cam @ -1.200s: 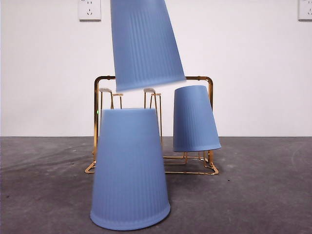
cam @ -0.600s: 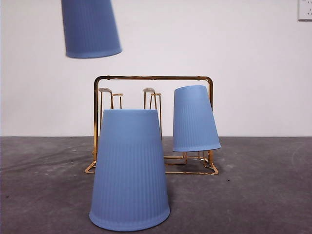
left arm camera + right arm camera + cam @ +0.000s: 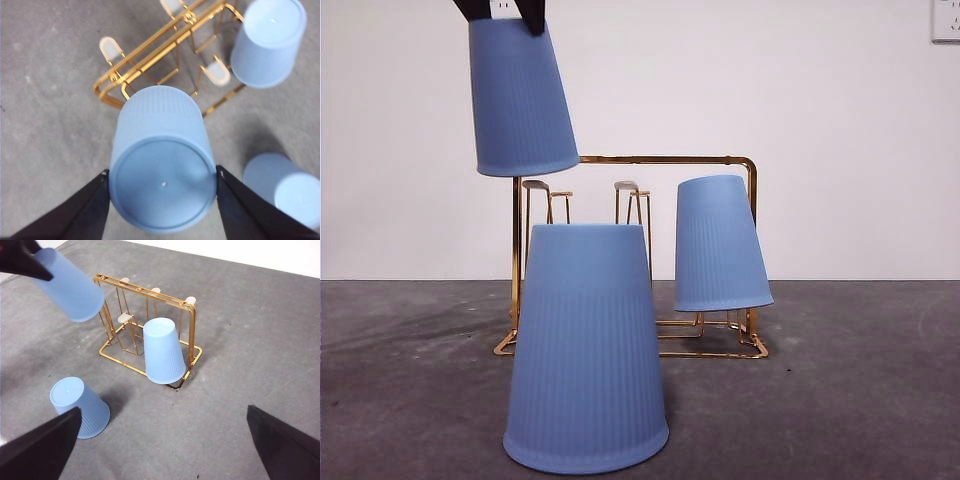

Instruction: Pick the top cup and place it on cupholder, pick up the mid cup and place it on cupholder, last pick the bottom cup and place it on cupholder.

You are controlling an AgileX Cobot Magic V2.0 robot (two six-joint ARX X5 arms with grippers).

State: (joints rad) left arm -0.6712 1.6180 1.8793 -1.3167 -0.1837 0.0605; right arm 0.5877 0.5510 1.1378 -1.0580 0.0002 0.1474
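Note:
My left gripper [image 3: 162, 182] is shut on a blue cup [image 3: 162, 165], held bottom-up and slightly tilted. In the front view this cup [image 3: 520, 100] hangs above the left end of the gold wire cupholder [image 3: 635, 160], with the left gripper's black tips [image 3: 502, 8] at the top edge. A second blue cup [image 3: 720, 245] sits upside down on the cupholder's right prong. A third cup [image 3: 585, 350] stands upside down on the table in front of the rack. My right gripper [image 3: 164, 410] is open and empty, well back from the cupholder [image 3: 145, 295].
Two white-tipped prongs [image 3: 536, 186] at the rack's left and middle are bare. The dark grey table [image 3: 860, 380] stretches to both sides, a white wall with a socket [image 3: 946, 20] behind it.
The held cup swung from above the rack's middle to the upper left, then came lower and slightly right; the gripper tips now show. The other two cups did not move.

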